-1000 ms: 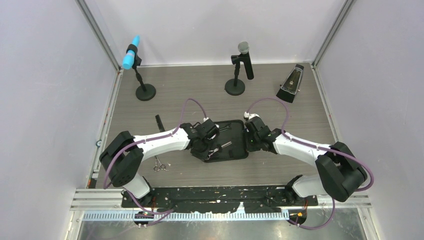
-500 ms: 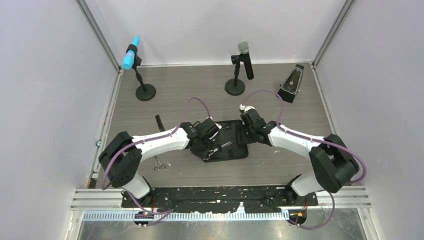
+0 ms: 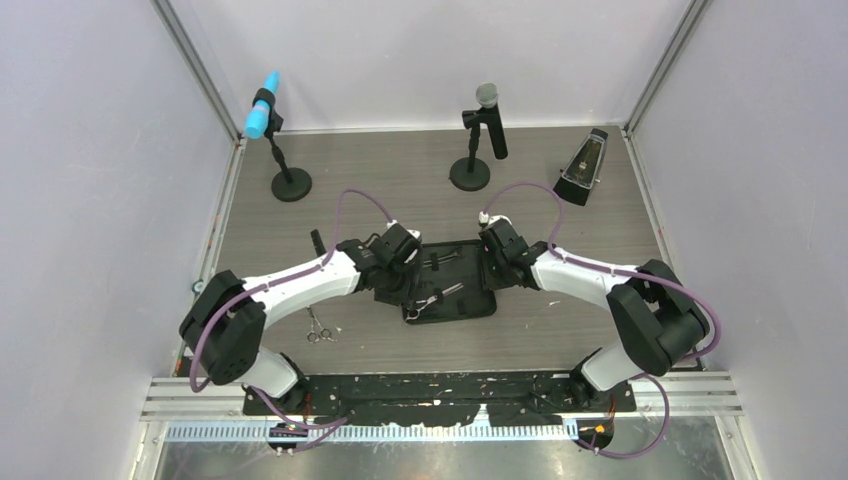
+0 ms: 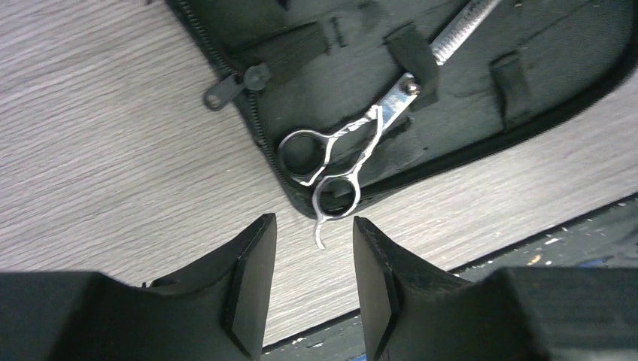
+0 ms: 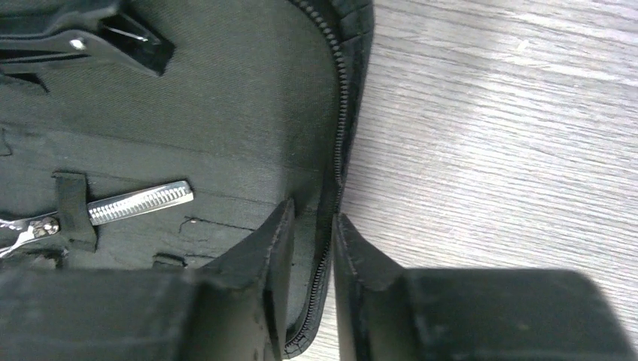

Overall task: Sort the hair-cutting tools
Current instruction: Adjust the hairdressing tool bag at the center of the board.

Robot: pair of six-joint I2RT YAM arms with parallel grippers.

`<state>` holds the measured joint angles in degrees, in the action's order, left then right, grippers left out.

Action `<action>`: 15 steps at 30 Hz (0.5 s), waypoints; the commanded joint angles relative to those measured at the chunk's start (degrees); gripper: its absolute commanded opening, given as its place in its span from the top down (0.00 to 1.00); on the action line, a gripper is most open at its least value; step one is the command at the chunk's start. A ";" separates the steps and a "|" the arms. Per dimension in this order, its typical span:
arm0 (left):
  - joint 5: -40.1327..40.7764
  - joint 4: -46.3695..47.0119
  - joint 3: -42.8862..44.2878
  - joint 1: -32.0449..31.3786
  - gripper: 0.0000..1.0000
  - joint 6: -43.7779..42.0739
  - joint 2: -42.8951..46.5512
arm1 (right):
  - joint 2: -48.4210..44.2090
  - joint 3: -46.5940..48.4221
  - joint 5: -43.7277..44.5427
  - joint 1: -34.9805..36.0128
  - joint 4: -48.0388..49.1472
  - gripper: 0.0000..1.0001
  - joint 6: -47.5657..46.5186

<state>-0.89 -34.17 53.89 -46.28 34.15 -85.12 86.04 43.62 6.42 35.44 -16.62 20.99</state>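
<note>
At near-left corner of zip case (image 3: 472, 303), left gripper (image 4: 312, 233) hovers open and empty just off handles of scissors (image 4: 338, 162), whose blade is tucked under strap inside case. Right gripper (image 5: 312, 218) straddles case's right rim, jaws narrow; whether it pinches rim, cannot tell. Likely step: seating scissors. Right should pin rim so case stays put while left nudges handles inward. 2nd scissors (image 3: 318, 330) lies outside case, off its left rim. Clip (image 5: 113, 45) at case's far side is cut off. Thin dark strip beyond left rim, maybe comb, too small to tell.
</note>
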 commanded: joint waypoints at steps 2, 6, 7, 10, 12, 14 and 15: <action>-4.47 3.15 4.99 -0.83 0.56 0.66 -2.61 | 1.40 0.69 0.47 -0.20 1.49 0.82 -0.76; -5.75 1.00 9.26 -2.59 0.61 -2.90 -6.93 | 1.45 0.49 0.27 -0.20 1.55 0.90 -1.18; -5.47 0.32 10.18 -3.15 0.62 -4.00 -8.26 | 1.48 0.46 0.22 -0.20 1.69 0.91 -1.24; -4.31 -1.27 12.37 -4.36 0.66 -6.98 -10.62 | 1.50 0.31 -0.25 -0.17 1.97 0.92 -1.35; -3.98 -2.54 13.51 -4.51 0.68 -8.50 -12.19 | 1.44 0.26 -0.41 -0.19 2.11 0.92 -1.31; -3.76 -3.77 14.46 -4.61 0.70 -9.93 -13.48 | 1.40 0.28 -0.53 -0.20 2.12 0.93 -1.35; -3.61 -4.46 14.90 -4.68 0.71 -10.58 -14.08 | 1.34 0.30 -0.57 -0.20 2.21 0.93 -1.37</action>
<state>-4.69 -35.22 65.91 -50.74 28.03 -97.47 86.52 43.62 7.25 35.03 -16.27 19.77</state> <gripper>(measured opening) 0.313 0.095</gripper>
